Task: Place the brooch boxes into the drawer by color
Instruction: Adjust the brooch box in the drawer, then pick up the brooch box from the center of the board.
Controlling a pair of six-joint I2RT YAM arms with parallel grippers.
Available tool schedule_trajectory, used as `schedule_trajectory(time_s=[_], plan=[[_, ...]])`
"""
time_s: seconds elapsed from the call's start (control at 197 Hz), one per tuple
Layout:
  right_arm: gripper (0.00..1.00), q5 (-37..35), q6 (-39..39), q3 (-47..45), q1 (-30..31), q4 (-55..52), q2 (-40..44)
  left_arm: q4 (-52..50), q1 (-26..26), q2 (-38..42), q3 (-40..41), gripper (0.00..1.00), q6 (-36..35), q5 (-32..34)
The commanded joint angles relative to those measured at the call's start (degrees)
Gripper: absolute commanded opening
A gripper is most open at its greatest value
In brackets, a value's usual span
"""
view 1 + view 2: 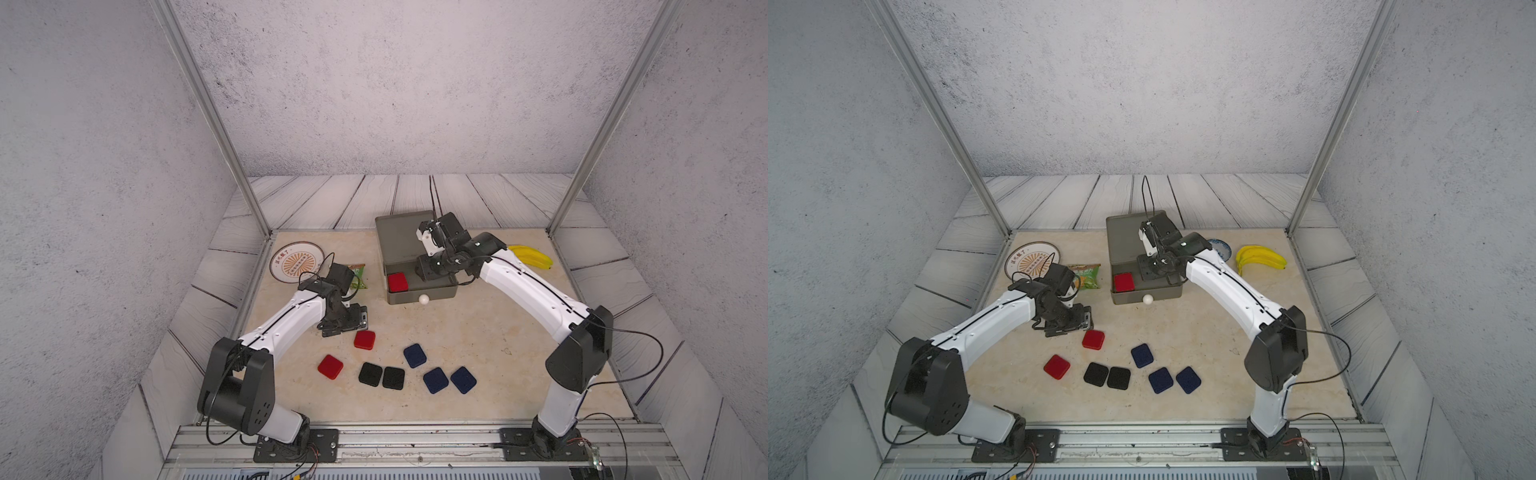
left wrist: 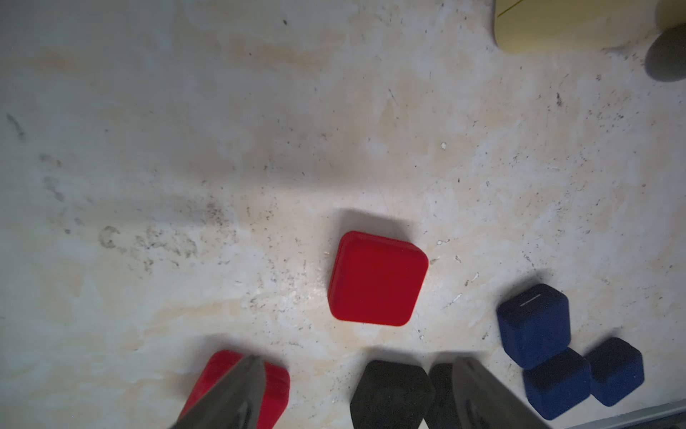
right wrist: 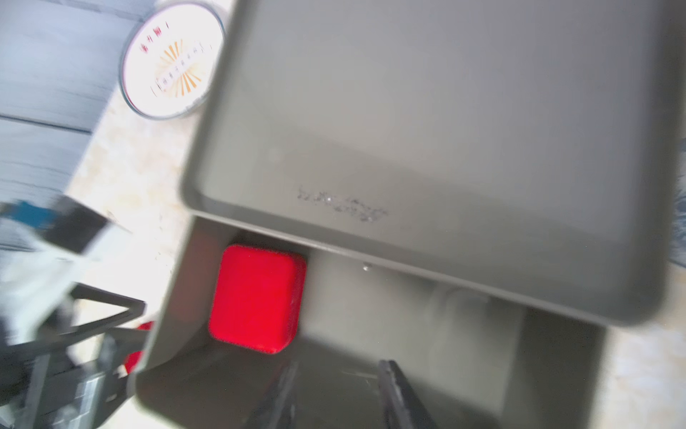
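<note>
While the white-and-black right arm (image 1: 532,286) reaches over the pulled-out grey drawer (image 1: 432,291) of the grey boxy chest (image 1: 397,235), one red rounded-square matte brooch box (image 3: 256,297) lies flat inside it, at the end toward the left arm. The step in hand is judged to be the sorting of the reds, with one of three stowed.

The right wrist view is blurred. It shows the right arm's jaws moderately parted above the drawer floor, beside the stowed box and apart from it, with nothing between them. Its next move calls for a lift clear of the drawer walls and of the chest top.

The left arm's jaws stand wide and empty. They hover low over the beige marbled worktop (image 1: 457,332), just beside a second red brooch box (image 2: 376,278) and not touching it. This box stands free on every side, so the next move calls only for centring the jaws over it, straddling two opposite sides, descending and closing.

Still on the worktop are:
- a third red brooch box (image 1: 330,367);
- two black brooch boxes (image 1: 370,374) (image 1: 393,377), side by side and touching or nearly so;
- three navy blue brooch boxes (image 1: 414,355) (image 1: 435,380) (image 1: 463,379), close together.

In both top views only the grey drawer shows open, its white round knob (image 1: 423,299) facing the arms.
</note>
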State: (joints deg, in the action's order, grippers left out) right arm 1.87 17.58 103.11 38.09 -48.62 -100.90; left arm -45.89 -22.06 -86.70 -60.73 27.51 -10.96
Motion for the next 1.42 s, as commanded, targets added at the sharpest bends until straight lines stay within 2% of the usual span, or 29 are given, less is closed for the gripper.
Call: schedule_trajectory(time_s=[0.0,0.152,0.228,0.598,0.74,1.085,1.186,1.318,1.414], plan=[[0.49,-2.74,-1.45,-2.75,0.18,-0.88,5.71,0.45,-1.44,-3.03,-1.98,0.86,0.57,2.3],[0.62,-3.92,-2.25,-9.07,0.17,3.44,14.37,0.54,-3.01,-6.81,-3.11,0.87,0.4,3.3],[0.66,-4.41,-2.38,-10.73,0.21,3.84,17.42,0.5,-3.72,-8.17,-3.33,0.88,0.3,3.9],[0.7,-4.46,-1.37,-16.5,-0.01,3.17,22.05,0.19,-6.66,-14.3,-5.52,0.91,-0.11,6.66],[0.7,-4.46,-1.15,-17.66,-0.18,3.36,22.92,0.1,-7.2,-15.69,-5.63,0.88,0.17,7.66],[0.71,-5.29,-1.35,-18.91,-0.2,3.53,24.17,-1.64,-8.32,-18.02,-6.99,0.69,-0.41,9.68],[0.71,-5.32,-1.24,-19.28,-0.22,3.73,24.31,-2.34,-8.43,-18.33,-6.97,0.59,-0.7,10.08],[0.71,-4.7,-1.06,-19.77,-0.29,4.15,24.6,-2.12,-8.43,-17.9,-6.25,0.57,-0.54,10.51],[0.71,-4.01,-1.53,-20.18,-0.25,4.34,25.17,-1.09,-8.43,-14.04,-4.53,0.57,0.84,12.05]])
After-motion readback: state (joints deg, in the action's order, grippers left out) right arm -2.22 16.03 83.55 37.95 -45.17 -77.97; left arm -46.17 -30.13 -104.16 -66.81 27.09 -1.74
